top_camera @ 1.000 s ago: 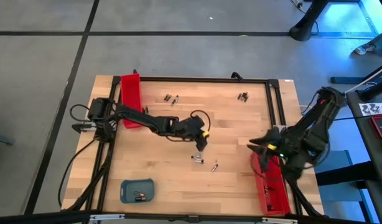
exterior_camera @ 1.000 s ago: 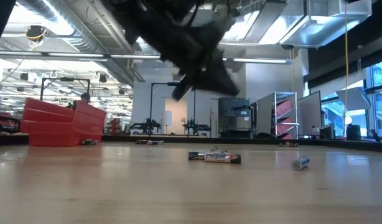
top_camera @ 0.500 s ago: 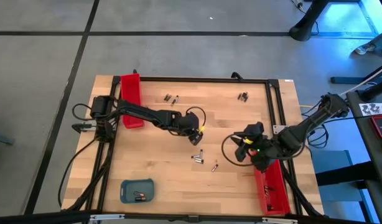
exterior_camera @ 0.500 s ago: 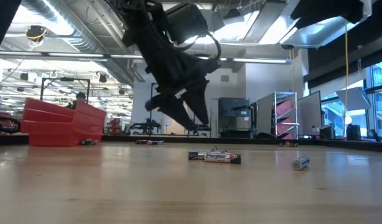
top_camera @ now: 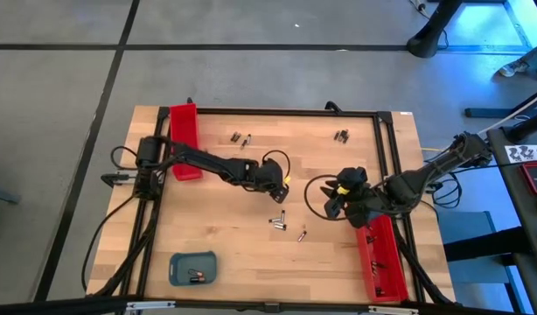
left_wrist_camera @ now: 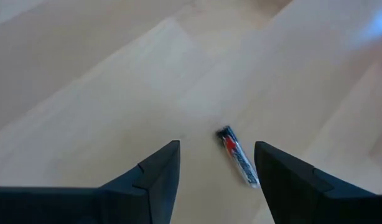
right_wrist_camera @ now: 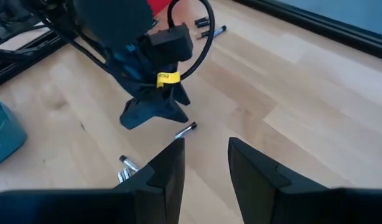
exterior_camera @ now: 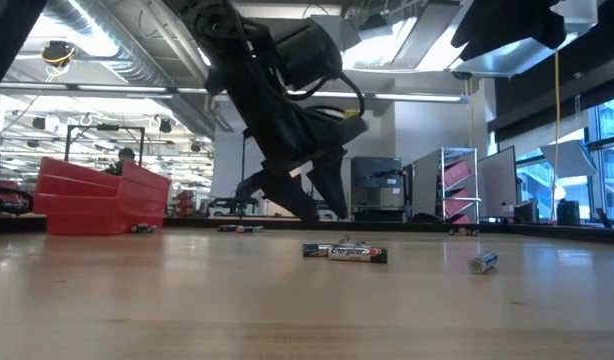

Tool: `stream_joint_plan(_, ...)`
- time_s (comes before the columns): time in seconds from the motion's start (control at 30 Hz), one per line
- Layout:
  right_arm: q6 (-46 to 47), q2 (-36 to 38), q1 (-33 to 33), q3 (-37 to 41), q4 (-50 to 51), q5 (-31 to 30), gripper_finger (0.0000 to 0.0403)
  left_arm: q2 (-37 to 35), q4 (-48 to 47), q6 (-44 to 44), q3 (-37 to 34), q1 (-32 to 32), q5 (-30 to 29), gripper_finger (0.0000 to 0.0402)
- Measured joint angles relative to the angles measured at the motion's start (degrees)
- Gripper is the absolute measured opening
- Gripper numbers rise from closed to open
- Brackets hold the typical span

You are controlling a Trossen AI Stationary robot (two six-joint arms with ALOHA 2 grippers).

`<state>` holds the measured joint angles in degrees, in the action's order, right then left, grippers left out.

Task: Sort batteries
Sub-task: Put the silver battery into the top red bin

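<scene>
Since the earlier frame the dark right gripper (top_camera: pixel 336 203) has swung toward mid-table, fingers parted; the dark left gripper (top_camera: pixel 275 194) hovers spread, empty, over small silvery cylindrical batteries (top_camera: pixel 276 222) lying mid-table.

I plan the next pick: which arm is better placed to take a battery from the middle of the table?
Left. The left gripper hangs open just above a battery. The right gripper is farther off, beside the red tray.
</scene>
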<state>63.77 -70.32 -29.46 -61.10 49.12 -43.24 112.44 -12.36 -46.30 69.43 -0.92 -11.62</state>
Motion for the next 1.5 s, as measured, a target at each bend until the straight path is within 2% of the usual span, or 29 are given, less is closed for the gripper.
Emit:
stream_joint_plan(0.17, 0.24, 0.0, -0.13, 0.0, -0.22, 0.42, 0.0124, 1.18, 2.62, 4.95, -0.07, 2.56, -3.89, 0.0194)
stream_joint_plan(0.3, 0.3, 0.0, -0.13, 0.0, -0.24, 0.44, 0.0124, 1.8, 6.09, 12.61, 0.02, 5.21, -10.6, 0.0194)
stream_joint_plan(0.57, 0.4, 0.02, -0.13, 0.0, -2.64, 2.64, 0.0124, 4.55, 8.06, 11.79, 0.0, 6.99, -16.11, 0.0194)
stream_joint_plan(0.8, 0.44, 0.04, -0.13, 0.0, -2.77, 5.83, 0.0124, 6.77, 6.95, 6.24, 0.1, 6.85, -16.61, 0.0194)
stream_joint_plan(1.03, 0.42, 0.04, -0.13, 0.0, -2.71, 6.74, 0.0124, 7.09, 3.1, 5.99, 0.31, 7.21, -16.31, 0.0192)
stream_joint_plan(1.17, 0.28, 0.04, -0.13, 0.0, -2.63, 6.86, 0.0124, 7.02, 0.59, 5.71, 0.28, 7.25, -15.27, 0.0169)
stream_joint_plan(1.33, 0.15, 0.04, -0.13, 0.0, -2.56, 7.42, 0.0124, 6.95, 1.74, 5.43, -1.58, 7.69, -15.3, 0.0129)
stream_joint_plan(1.5, -0.22, 0.04, -0.13, 0.0, -2.47, 8.94, 0.0124, 6.98, 4.01, 5.41, -2.56, 8.02, -15.8, 0.0107)
